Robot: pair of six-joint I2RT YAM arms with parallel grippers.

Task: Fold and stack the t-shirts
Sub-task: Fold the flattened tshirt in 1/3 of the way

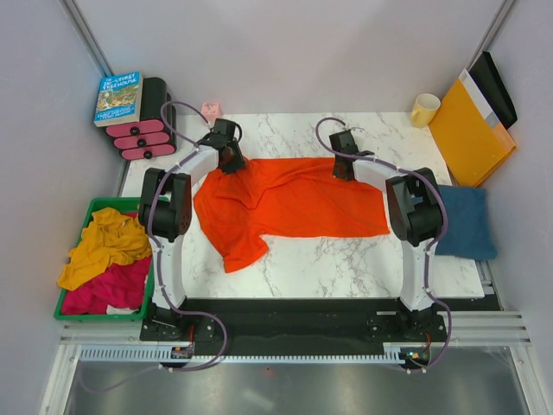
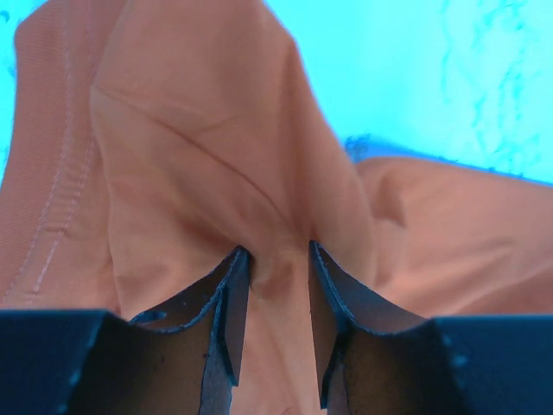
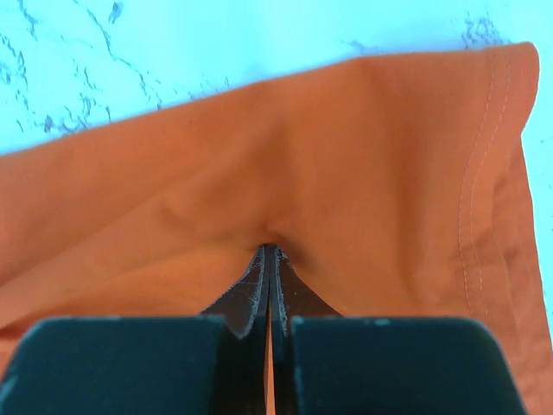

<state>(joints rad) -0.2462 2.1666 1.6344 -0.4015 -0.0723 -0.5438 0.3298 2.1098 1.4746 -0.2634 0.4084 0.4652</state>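
The orange-red t-shirt [image 1: 294,203] lies spread across the middle of the marble table, a sleeve hanging toward the front left. My left gripper [image 1: 232,160] is at its far left edge, shut on a bunched fold of the cloth [image 2: 216,156], with the fold between the fingers [image 2: 226,303]. My right gripper [image 1: 344,166] is at the far edge further right, shut tight on the shirt [image 3: 285,164] close to a stitched hem. The folded denim-blue t-shirt [image 1: 465,220] lies at the table's right edge, beside the right arm.
A green bin [image 1: 90,206] with yellow and pink clothes stands off the table's left side. A book [image 1: 118,97] on a black-and-pink drawer unit is at the back left. A small pink object [image 1: 211,110], a yellow mug [image 1: 424,109] and an orange-yellow envelope [image 1: 469,130] stand at the back.
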